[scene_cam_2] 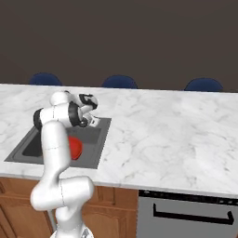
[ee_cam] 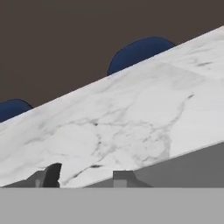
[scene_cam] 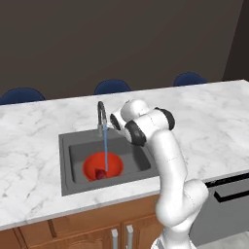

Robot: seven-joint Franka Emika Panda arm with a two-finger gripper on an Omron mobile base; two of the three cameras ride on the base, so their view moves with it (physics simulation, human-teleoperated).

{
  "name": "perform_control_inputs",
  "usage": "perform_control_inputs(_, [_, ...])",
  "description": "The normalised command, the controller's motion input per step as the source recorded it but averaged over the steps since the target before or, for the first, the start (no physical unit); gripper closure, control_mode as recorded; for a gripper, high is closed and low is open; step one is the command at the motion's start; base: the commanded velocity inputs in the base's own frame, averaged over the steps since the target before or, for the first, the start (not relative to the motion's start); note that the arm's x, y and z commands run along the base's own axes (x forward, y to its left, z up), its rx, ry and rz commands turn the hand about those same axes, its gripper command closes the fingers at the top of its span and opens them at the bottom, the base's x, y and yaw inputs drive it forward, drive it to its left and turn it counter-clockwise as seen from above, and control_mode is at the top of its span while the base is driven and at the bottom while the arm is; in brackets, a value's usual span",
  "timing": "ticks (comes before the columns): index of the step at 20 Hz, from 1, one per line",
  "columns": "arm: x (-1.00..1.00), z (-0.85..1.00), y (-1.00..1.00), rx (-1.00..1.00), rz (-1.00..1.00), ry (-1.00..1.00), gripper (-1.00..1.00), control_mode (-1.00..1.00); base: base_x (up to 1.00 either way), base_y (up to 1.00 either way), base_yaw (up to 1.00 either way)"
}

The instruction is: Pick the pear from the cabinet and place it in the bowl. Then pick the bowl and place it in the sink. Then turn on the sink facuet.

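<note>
Sink basin mostly taken up by red bowl with pear in it; water stream drops into the bowl from the faucet at the back rim. Robot's own forearm hangs over the sink's right side, blocking entry there. Left part of basin open. White marble worktop right of the sink bare, wide free room. Blue chairs behind far edge, well apart.

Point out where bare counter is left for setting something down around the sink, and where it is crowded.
Free: the marble counter right of the sink, out to its far end, and the stretch left of the basin. Crowded: the basin itself, with the bowl holding the pear under the running faucet, and the arm above its right rim.
</note>
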Motion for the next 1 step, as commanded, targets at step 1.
perform_control_inputs(1, [0.0,-0.17,-0.61,0.24,0.29,0.05,1.0,-1.0,0.0,0.0,0.0])
